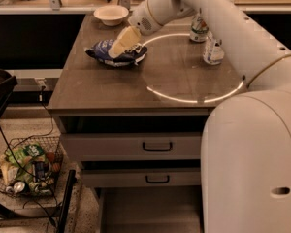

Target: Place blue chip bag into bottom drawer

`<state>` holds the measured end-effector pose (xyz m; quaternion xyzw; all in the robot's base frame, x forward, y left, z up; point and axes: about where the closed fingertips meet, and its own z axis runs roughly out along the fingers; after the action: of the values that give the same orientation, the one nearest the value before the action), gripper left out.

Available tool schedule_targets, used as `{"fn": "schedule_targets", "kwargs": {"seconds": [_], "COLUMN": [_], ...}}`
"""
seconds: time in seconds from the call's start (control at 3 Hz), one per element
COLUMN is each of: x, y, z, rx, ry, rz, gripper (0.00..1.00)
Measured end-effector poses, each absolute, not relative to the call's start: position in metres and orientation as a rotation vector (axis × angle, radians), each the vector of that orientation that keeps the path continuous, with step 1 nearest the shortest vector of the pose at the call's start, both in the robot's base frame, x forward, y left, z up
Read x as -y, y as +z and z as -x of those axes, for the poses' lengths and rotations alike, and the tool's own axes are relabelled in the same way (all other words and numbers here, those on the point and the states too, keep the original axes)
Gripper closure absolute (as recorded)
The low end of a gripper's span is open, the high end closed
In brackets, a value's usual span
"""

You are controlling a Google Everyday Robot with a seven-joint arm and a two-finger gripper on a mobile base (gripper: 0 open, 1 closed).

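View: camera view, the only one; we look down on a brown cabinet top (106, 89) from the front.
Gripper: the gripper (120, 46) is at the back-left of the top, angled down onto the blue chip bag (99, 51).
Claw state: we cannot tell whether it is open or closed.
Bag: it lies crumpled on the top, touching the gripper and just in front of a white bowl (110, 14).
Bottom drawer: the bottom drawer (150, 210) is pulled out at floor level, and we see a bare grey floor.
Drawer fronts: the upper front (111, 147) and lower front (116, 178) are both closed, with black bar handles.
Right side of top: a can (199, 28) and a white bottle (213, 48) stand upright, well apart from the bag.
Light: a bright ring (184, 100) shows on the top.
Robot: the white arm (223, 18) reaches over the top from the body (252, 169) at the right.
Floor left: a wire basket (5, 183) holds green snack packets (26, 154).
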<state>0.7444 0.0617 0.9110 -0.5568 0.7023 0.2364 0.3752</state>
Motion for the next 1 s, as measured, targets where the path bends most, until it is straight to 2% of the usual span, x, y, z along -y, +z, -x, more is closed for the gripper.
{"fn": "schedule_targets", "kwargs": {"seconds": [0.67,1.0], "x": [-0.075,-0.085], "y": [0.85,0.831], "z": [-0.717,-0.714], "rx": [-1.978,-2.031], "ry": [0.663,0.665], "rz": [1.462,1.479], "gripper": [0.0,0.18]}}
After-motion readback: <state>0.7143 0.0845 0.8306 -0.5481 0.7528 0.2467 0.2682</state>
